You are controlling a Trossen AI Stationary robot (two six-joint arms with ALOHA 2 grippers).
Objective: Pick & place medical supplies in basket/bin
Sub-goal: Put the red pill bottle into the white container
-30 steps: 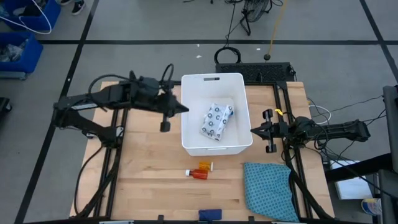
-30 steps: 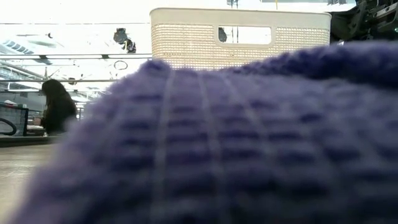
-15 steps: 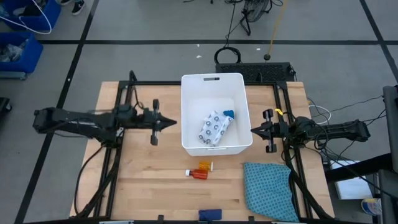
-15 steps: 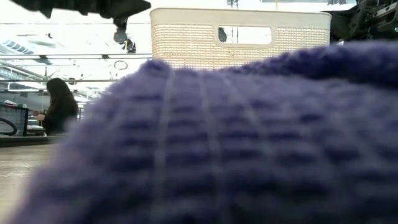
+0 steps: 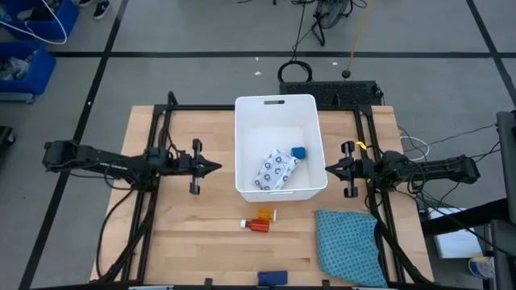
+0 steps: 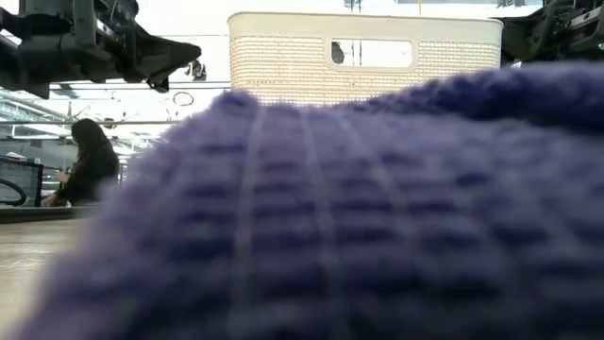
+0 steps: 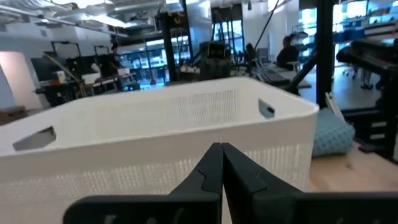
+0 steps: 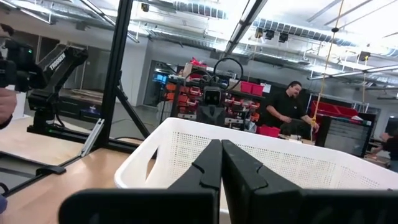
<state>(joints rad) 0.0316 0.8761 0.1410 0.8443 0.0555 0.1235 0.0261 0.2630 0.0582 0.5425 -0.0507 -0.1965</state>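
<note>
The white bin (image 5: pixel 278 109) stands mid-table. Inside it lie a white dark-patterned packet (image 5: pixel 276 169) and a small blue cube (image 5: pixel 297 151). Two orange pill bottles (image 5: pixel 260 221) lie on the table in front of the bin. A dark blue bar (image 5: pixel 272 277) sits at the near edge, and it fills the low view (image 6: pixel 377 217). No small white rolls show. My left gripper (image 5: pixel 218 167) is shut and level, left of the bin, pointing at the bin's wall (image 7: pixel 186 134). My right gripper (image 5: pixel 326 169) waits shut at the bin's right side.
A teal patterned cloth (image 5: pixel 348 246) lies on the table's near right corner. Black frame rails run along the table's left and right sides. People sit at desks in the room beyond (image 6: pixel 85 161). Bare wood lies between the left arm and the bottles.
My left gripper has drawn back from the bin's left rim toward the table's left edge and dropped lower, its arm stretching out level. The blue cube now lies in the bin beside the packet, which has shifted slightly toward the near wall.
</note>
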